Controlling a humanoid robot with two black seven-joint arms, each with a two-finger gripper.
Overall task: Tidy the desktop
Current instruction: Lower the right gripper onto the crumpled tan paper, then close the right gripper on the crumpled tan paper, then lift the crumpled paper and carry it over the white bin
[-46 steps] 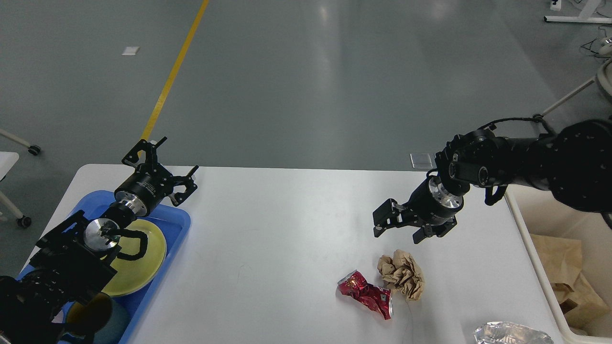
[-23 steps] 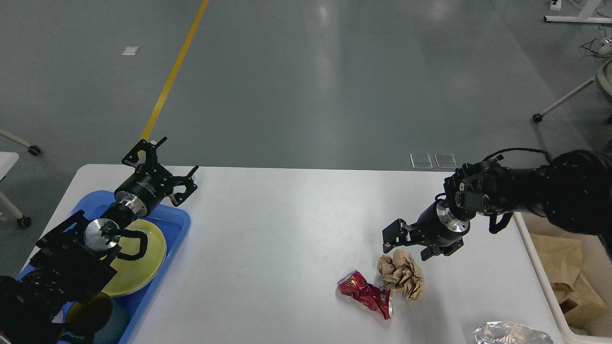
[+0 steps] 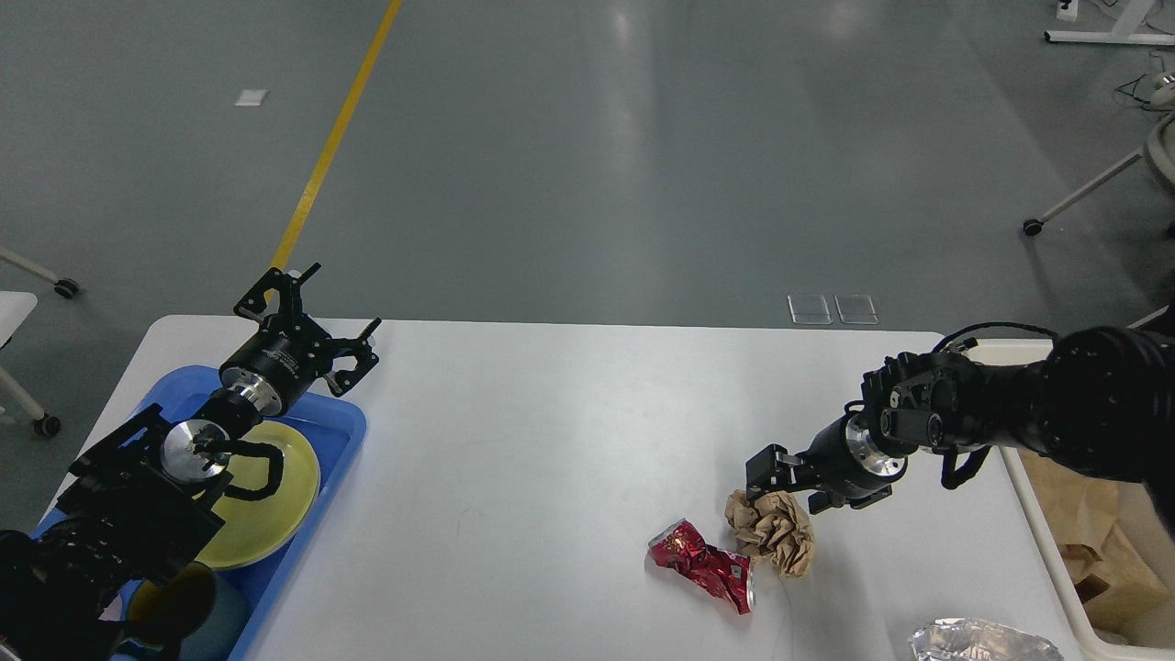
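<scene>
The white desktop (image 3: 532,459) fills the lower part of the head view. A crumpled brown paper ball (image 3: 774,534) lies on it at the right, with a crushed red can (image 3: 702,565) touching its left side. My right gripper (image 3: 791,485) is open and low over the paper ball's top edge, one finger at the ball's upper left, the other at its upper right. My left gripper (image 3: 317,317) is open and empty above the far left of the desktop, just past the blue tray (image 3: 344,422).
The blue tray holds a yellow plate (image 3: 275,500) and a dark cup (image 3: 179,606). A crumpled silver foil wrapper (image 3: 982,641) lies at the front right edge. A cream bin (image 3: 1033,514) with brown paper (image 3: 1097,542) inside stands off the right edge.
My right gripper has come down and toward me, from above the desktop to the top of the paper ball. The left arm and the rubbish have not moved.
</scene>
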